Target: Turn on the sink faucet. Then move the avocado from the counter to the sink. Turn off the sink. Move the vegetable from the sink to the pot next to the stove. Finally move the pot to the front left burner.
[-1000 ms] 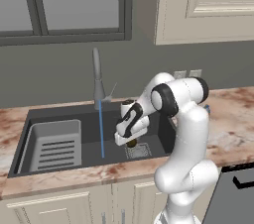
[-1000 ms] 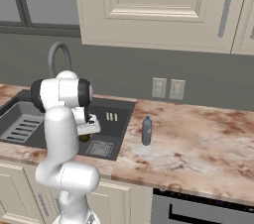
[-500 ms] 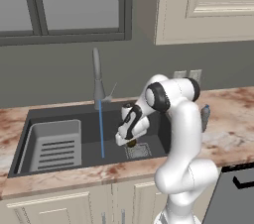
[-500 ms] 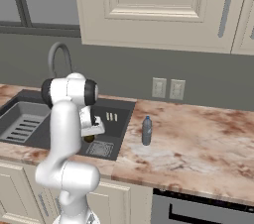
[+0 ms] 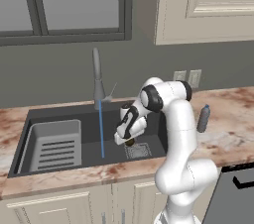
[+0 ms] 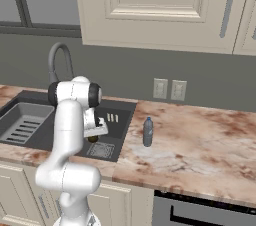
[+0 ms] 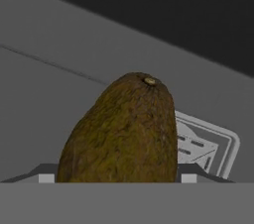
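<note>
Tool (image 5: 128,141) closed on avocado (image 7: 121,131) | sink (image 5: 64,119): faucet (image 5: 97,77) running | bottle (image 5: 202,118) aside

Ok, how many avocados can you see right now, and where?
1. The avocado sits between the fingertips of the tool, low inside the sink, just beside the square drain grate. Others could be hidden behind the arm.

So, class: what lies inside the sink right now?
Inside the sink: a slotted tray, a running water stream, the square drain grate, and the avocado between the gripper fingers. The basin floor beneath the avocado is hidden.
</note>
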{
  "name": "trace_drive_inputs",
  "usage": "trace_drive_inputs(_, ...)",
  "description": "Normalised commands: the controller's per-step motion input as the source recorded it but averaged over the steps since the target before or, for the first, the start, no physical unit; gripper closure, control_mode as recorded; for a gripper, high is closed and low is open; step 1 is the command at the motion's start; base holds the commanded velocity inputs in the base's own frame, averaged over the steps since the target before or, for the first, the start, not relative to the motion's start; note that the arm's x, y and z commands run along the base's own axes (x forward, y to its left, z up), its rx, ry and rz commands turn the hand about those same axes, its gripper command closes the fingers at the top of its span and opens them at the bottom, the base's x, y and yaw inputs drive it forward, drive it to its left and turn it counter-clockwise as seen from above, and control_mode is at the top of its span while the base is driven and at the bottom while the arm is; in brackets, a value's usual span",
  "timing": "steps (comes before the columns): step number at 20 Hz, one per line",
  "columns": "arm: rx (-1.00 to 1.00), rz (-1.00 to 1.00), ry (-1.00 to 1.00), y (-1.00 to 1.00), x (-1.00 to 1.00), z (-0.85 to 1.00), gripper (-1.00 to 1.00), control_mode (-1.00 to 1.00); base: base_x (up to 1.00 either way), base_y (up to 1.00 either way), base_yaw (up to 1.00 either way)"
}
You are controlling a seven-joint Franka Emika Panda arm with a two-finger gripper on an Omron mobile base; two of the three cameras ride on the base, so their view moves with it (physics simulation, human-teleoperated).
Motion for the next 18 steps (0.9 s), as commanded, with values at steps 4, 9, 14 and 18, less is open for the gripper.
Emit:
trace_drive_inputs(4,0.0,0.0,0.0,0.0,0.36,-0.31,1.0,-1.0,0.0,0.0,0.0)
trace_drive_inputs(9,0.0,0.0,0.0,0.0,0.11,-0.26,1.0,-1.0,0.0,0.0,0.0)
trace_drive_inputs(14,0.0,0.0,0.0,0.0,0.1,-0.26,1.0,-1.0,0.0,0.0,0.0)
trace_drive_inputs(18,0.0,0.0,0.0,0.0,0.12,-0.29,-1.0,-1.0,0.0,0.0,0.0)
